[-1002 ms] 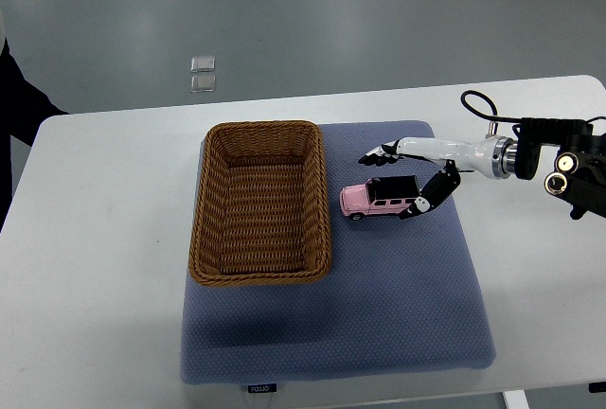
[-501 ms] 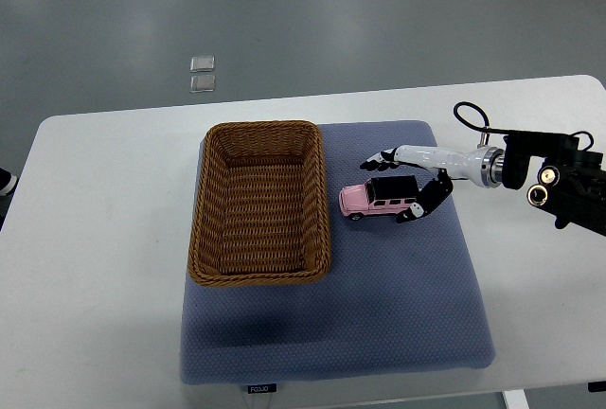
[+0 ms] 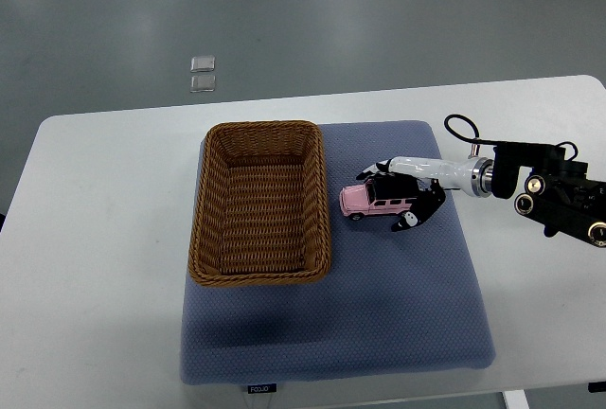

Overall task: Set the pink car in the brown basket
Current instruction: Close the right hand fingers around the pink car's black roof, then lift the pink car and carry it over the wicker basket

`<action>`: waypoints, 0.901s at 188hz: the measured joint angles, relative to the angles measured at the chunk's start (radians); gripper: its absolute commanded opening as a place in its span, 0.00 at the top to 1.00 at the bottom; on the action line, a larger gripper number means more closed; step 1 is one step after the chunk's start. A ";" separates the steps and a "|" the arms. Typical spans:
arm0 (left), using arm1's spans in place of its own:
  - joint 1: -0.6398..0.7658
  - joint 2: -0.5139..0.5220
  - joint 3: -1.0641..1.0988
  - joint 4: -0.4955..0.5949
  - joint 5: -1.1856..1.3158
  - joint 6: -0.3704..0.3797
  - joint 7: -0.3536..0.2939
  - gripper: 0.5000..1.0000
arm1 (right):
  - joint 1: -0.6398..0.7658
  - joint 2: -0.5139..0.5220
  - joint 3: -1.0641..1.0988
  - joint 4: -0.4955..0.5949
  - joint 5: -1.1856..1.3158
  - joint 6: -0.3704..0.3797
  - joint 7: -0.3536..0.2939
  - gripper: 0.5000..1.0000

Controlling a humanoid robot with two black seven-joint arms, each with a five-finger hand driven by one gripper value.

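Observation:
The pink toy car [image 3: 369,201] with a black roof stands on the blue mat [image 3: 379,305], just right of the brown wicker basket [image 3: 260,201]. My right hand [image 3: 383,199] reaches in from the right and straddles the car's rear half. Its fingers [image 3: 375,169] lie along the far side by the roof, and the thumb [image 3: 409,221] curls down at the near side. The hand is still spread around the car, which rests on the mat. Nothing is inside the basket. The left arm is out of the picture.
The mat lies on a white table [image 3: 95,239]. The right forearm and its black wrist housing [image 3: 554,201] hang over the table's right side. Two small clear squares [image 3: 202,73] lie on the grey floor beyond the table.
My right hand has dropped lower over the car, with fingers and thumb drawing in on either side. The car has not moved. A dark shape at the left edge has gone.

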 measured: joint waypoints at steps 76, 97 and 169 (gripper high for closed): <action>0.000 0.000 0.000 -0.001 0.000 0.000 0.000 0.00 | 0.002 0.006 -0.012 -0.026 -0.050 -0.032 0.000 1.00; 0.000 0.000 0.000 0.000 0.000 0.000 0.000 0.00 | 0.025 -0.015 -0.004 -0.025 -0.046 -0.029 0.000 1.00; 0.000 0.000 0.002 -0.001 0.000 0.000 0.000 0.00 | 0.145 -0.121 0.004 0.054 -0.016 -0.008 0.003 1.00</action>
